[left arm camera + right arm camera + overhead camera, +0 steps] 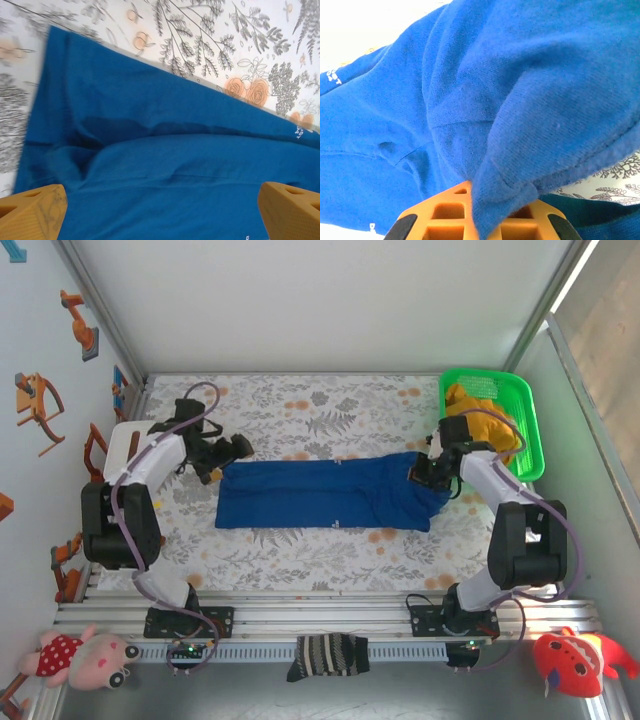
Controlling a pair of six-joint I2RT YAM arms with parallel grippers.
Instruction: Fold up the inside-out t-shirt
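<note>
the inside-out t-shirt (330, 495) is seen as matt blue cloth, finely knit, with a stitched hem. the table cover (300, 410) is shown as a matt printed sheet. the fingers (35, 210) of the left gripper (160, 212) are formed of matt orange plastic, faintly scuffed. the basket (533, 435) is moulded in glossy green plastic. the rail (320, 615) is made of dull silver metal.

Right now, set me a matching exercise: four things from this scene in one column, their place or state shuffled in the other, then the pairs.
1 left gripper
2 right gripper
3 mustard-yellow garment
4 striped sock

A in the green basket
B shut on the blue t-shirt
C on the front rail
D open over the t-shirt's other end

Pairs: 1-D, 2-B, 3-A, 4-C.
</note>
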